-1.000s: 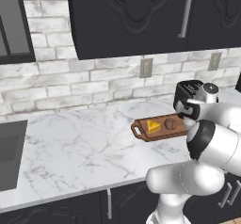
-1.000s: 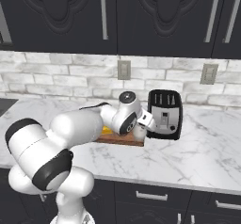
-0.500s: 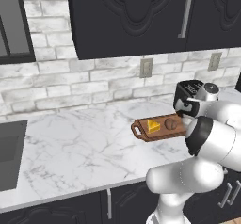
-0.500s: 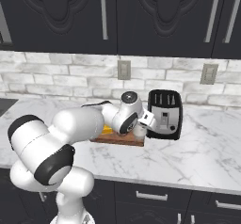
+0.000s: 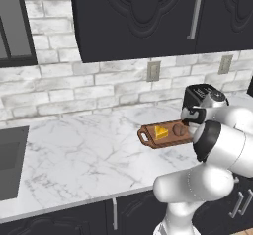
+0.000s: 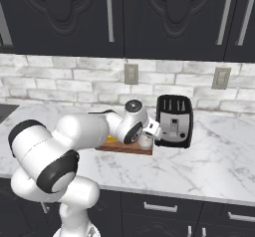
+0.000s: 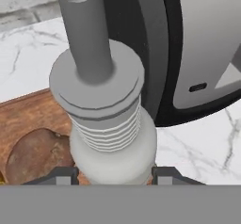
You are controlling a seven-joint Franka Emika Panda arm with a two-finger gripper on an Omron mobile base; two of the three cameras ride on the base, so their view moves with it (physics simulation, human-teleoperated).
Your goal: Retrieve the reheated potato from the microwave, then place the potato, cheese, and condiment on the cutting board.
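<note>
On the cutting board the cheese and potato are already laid, while the condiment, apparently not yet released, is clamped between the gripper fingers.

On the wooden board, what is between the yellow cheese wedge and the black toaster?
The small brown potato lies between the yellow cheese wedge and the black toaster, seen in the left base view.

The left base view looks forward and down from behind the arm's left, taking in the white marble counter and brick backsplash. The right base view faces the same counter from the opposite side. Both share the reddish-brown wooden cutting board. The hand view sits very close above that board.
</note>
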